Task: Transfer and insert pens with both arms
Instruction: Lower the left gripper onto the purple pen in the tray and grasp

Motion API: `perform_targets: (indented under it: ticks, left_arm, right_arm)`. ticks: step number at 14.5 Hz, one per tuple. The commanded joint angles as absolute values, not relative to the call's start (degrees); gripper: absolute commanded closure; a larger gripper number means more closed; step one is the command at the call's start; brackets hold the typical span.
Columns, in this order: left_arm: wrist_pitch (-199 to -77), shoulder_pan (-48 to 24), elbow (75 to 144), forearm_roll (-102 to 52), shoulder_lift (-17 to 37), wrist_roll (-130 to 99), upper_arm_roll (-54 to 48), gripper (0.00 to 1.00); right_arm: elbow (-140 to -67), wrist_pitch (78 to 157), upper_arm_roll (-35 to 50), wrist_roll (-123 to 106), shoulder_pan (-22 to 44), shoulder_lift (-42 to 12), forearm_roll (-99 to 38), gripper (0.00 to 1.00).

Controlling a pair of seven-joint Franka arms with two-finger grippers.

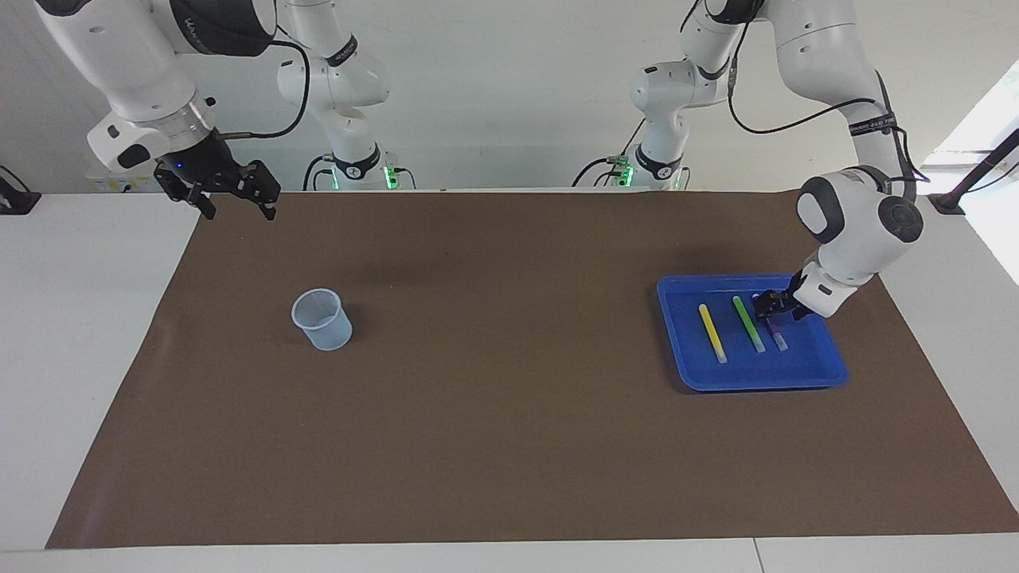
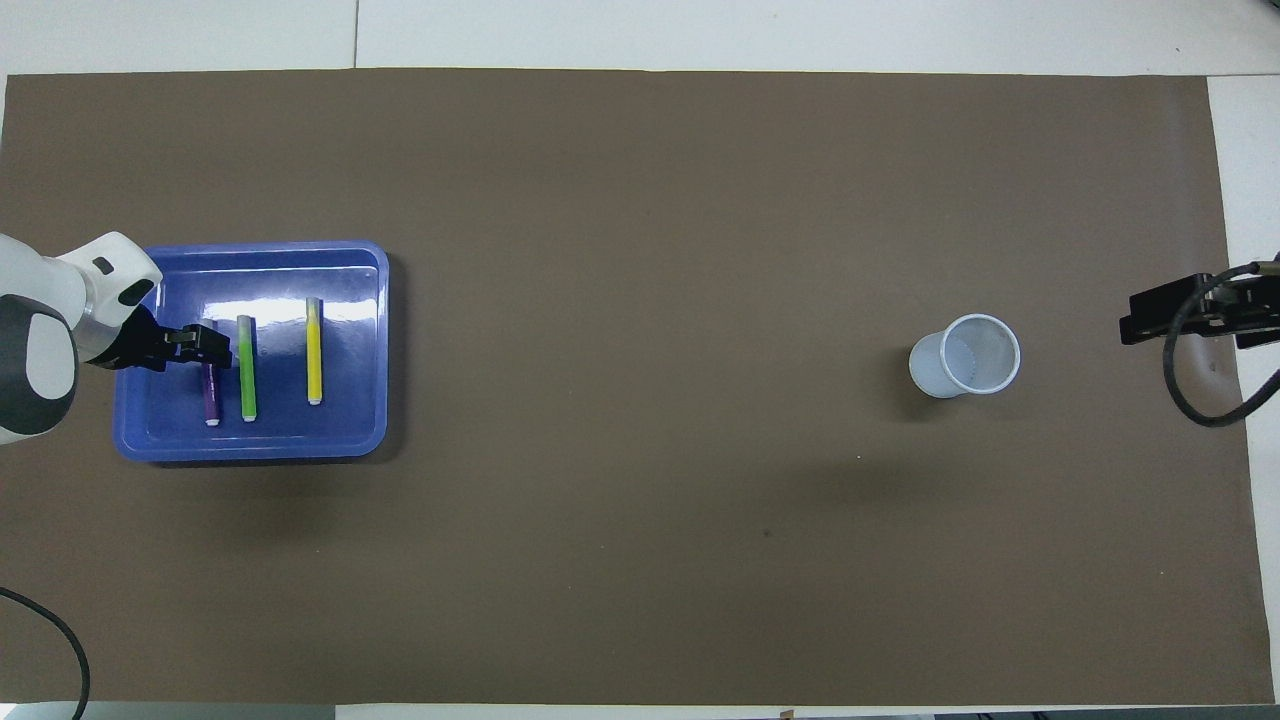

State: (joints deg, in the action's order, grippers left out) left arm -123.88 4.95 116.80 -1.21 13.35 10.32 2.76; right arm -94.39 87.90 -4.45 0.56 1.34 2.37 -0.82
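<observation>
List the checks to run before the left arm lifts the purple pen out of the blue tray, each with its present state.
1. Left gripper down on the purple pen in the blue tray: ok.
2. Fingers closed firmly on that pen: not yet.
3. Green pen and yellow pen lying apart from the purple one: ok.
4. Cup upright, mouth open, at the right arm's end: ok.
5. Right gripper open, waiting raised above the mat's edge: ok.
</observation>
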Motion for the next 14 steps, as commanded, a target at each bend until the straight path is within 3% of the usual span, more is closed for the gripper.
perform_targets:
  ticks: [1,9,12,14]
  left_arm:
    - [-126.4,6.2,118.9,-1.1,13.3,11.5,2.5,0.20]
    - [-128.1,5.5,119.2,-1.3,15.1,11.4,2.4,0.35]
    - [-128.1,5.5,119.2,-1.4,15.2,11.4,2.3,0.49]
    - [-128.2,5.4,119.1,-1.4,15.2,11.4,2.3,0.67]
  right_arm:
    - [-95.3,87.6,-4.3,0.7,1.1,3.3,-0.7,0.00]
    - [-95.4,87.5,-4.2,0.5,1.3,3.3,-0.7,0.00]
    - [-95.4,86.8,-4.2,0.3,1.5,3.4,-0.8,0.00]
    - [-95.5,86.7,-4.0,0.4,1.9,3.5,-0.8,0.00]
